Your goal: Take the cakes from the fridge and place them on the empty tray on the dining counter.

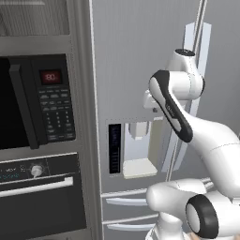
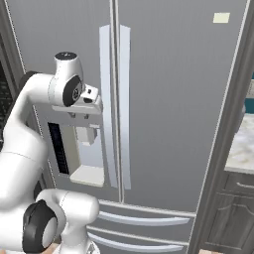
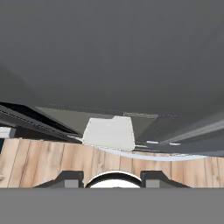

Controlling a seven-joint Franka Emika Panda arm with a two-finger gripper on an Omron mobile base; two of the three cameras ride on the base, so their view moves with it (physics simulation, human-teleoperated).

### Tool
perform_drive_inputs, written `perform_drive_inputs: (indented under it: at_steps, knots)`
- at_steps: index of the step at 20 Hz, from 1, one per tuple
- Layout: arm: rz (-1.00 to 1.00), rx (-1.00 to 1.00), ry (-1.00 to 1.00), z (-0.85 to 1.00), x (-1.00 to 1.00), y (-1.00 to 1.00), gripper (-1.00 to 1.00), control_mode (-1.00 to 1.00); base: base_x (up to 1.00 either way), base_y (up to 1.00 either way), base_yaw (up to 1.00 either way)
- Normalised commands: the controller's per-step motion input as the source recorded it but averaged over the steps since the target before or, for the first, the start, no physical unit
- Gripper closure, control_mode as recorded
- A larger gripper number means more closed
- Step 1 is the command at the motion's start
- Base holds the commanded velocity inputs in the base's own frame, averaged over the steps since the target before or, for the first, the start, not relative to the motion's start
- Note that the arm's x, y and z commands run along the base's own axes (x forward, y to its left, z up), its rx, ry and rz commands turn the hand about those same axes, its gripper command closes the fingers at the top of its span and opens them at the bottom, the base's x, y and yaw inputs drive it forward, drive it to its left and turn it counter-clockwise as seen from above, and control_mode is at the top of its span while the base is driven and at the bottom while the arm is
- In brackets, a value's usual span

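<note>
The fridge [image 2: 168, 99] stood closed, both doors shut. The cakes presumably lay behind them, unseen. The arm reached up with the gripper [image 2: 94, 101] close to the left door, at about 9 o'clock from the left handle [image 2: 105, 99] and just above the dispenser [image 2: 82, 154]. In the hand view the fingertips [image 3: 70, 178] stood partly apart with nothing between them; whether they touched the handle could not be told.

The step in hand was judged to be opening the fridge. To do it well, the gripper should move toward 3 o'clock until the jaws straddle the handle, close firmly, then pull along the door's arc rather than straight back, so the grip does not slip. The base should stay clear of the swing.

Writing: the microwave [image 1: 33, 101] at 9 o'clock showed a red display [image 1: 50, 76] reading 80. A pale label [image 2: 221, 18] sat on the right door at 1 o'clock, with no legible text.
</note>
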Motion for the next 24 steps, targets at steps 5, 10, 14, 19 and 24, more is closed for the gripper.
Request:
perform_drive_inputs:
  at_steps: [5,10,14,19,24]
  knots:
    - [0.00,0.00,-0.07,0.00,-0.29,0.00,-1.00,-1.00,0.00,0.00,0.00]
    - [0.00,0.00,-0.14,0.00,-0.57,-0.02,-1.00,-1.00,0.00,0.00,0.00]
    - [-0.01,0.00,-0.14,0.00,-0.66,-0.04,-1.00,-1.00,0.00,0.00,0.00]
    - [-0.01,0.00,-0.14,0.00,-0.70,-0.05,-1.00,-1.00,0.00,0.00,0.00]
    - [-0.02,0.00,-0.28,0.00,-0.65,-0.02,-1.00,-1.00,0.00,0.00,0.00]
